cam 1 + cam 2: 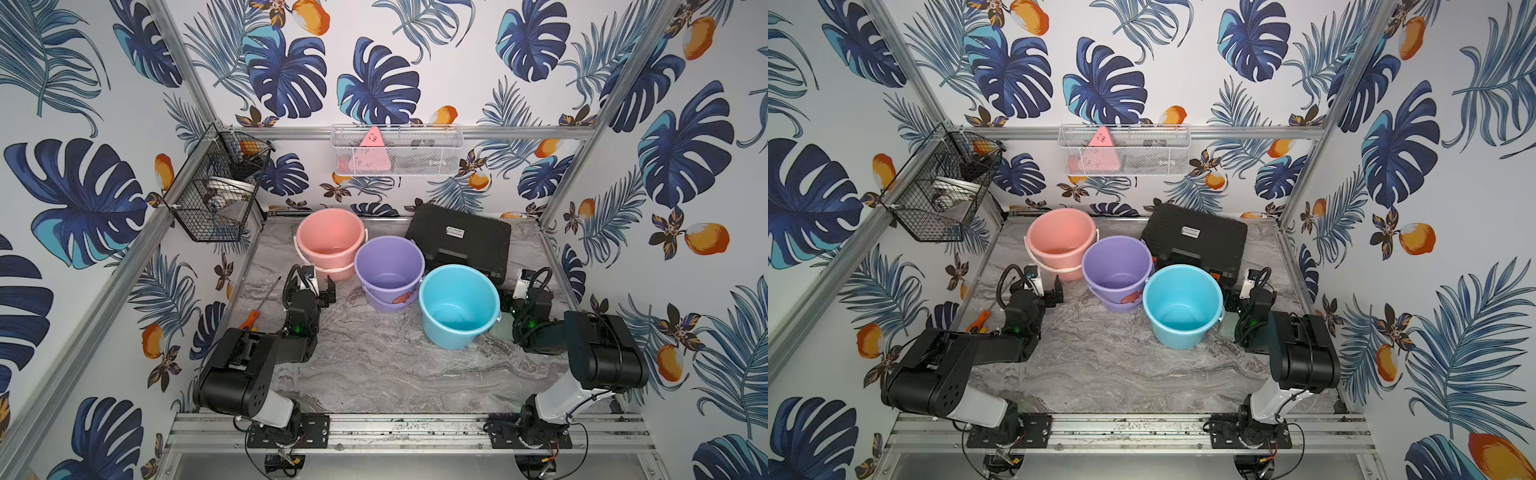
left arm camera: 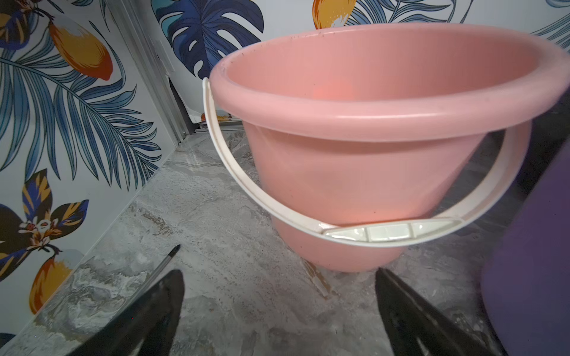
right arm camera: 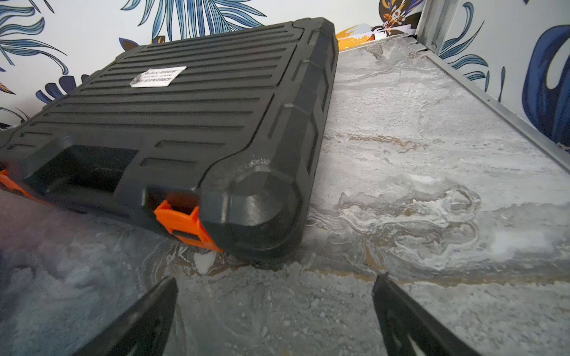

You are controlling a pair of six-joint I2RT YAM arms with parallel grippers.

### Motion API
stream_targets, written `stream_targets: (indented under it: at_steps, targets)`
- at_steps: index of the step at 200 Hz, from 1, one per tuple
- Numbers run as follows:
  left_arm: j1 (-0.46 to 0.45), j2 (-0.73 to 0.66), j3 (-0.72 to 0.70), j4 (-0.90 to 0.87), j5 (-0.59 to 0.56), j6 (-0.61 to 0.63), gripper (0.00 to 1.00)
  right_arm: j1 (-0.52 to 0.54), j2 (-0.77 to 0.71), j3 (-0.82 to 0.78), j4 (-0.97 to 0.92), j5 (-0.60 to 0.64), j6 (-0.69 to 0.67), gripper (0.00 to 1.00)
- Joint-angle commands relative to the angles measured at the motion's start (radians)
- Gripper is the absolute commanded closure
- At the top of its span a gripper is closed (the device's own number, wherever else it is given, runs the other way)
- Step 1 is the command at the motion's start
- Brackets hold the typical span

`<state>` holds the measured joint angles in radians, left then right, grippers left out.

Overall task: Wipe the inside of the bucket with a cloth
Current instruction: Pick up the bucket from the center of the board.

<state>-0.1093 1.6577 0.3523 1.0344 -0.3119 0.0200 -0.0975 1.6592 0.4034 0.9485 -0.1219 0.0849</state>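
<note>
The cloth (image 1: pixel 1226 328) shows only in a top view as a pale grey-green sliver on the table (image 1: pixel 374 374). It lies just beside the blue bucket (image 1: pixel 446 334), between the bucket's wall and the right arm, and both mostly hide it. It looks like a thin, limp rag, so it should weigh almost nothing, sag from any pinch and bunch up under pressure. A good hold would be a pinch on a raised fold or free edge, with enough fabric gathered to leave a pad below the fingertips for rubbing. Which fold stands up cannot be told from here.

There are 3 buckets. The pink bucket (image 2: pixel 354 185) is at the back, the purple bucket (image 1: pixel 374 257) in the middle, and the blue one nearest the cloth. All stand upright and look empty. They seem to be light, smooth plastic, so they would likely slide or tip under a sideways wipe. Bracing the rim with the other arm seems wise.

The left gripper (image 2: pixel 279 272) sits low over the table with its jaws spread wide and nothing between them. It points at the base of the pink bucket, and a screwdriver (image 1: pixel 254 318) lies beside that arm. The right gripper (image 3: pixel 277 277) is just as wide and empty. It is low and faces the corner of the black tool case (image 3: pixel 172 123). Both arms are folded close to their bases. The right arm would have to turn back toward the cloth.
</note>
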Motion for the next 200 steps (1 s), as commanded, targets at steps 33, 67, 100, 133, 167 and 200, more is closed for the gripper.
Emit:
stream_targets:
  at_steps: [33, 67, 100, 133, 167, 200]
  targets:
    - [0.003, -0.003, 0.004, 0.020, 0.017, -0.015, 0.01, 0.001, 0.002, 0.005, 0.009, -0.007, -0.017, 0.00]
    - [0.002, -0.003, 0.005, 0.022, 0.016, -0.015, 0.01, 0.001, 0.002, 0.003, 0.012, -0.009, -0.017, 0.00]
    - [0.002, -0.003, 0.004, 0.022, 0.018, -0.015, 0.01, 0.001, 0.001, 0.003, 0.010, -0.009, -0.017, 0.00]
    - [0.002, -0.004, 0.005, 0.017, 0.021, -0.017, 0.01, 0.001, 0.001, 0.005, 0.008, -0.004, -0.017, 0.00]
    - [0.002, -0.006, 0.006, 0.015, 0.022, -0.016, 0.01, 0.005, -0.004, 0.005, 0.007, 0.043, -0.006, 0.00]
    - [-0.040, -0.005, -0.028, 0.078, -0.034, 0.013, 0.01, 0.034, -0.063, -0.108, 0.160, 0.303, 0.066, 0.00]
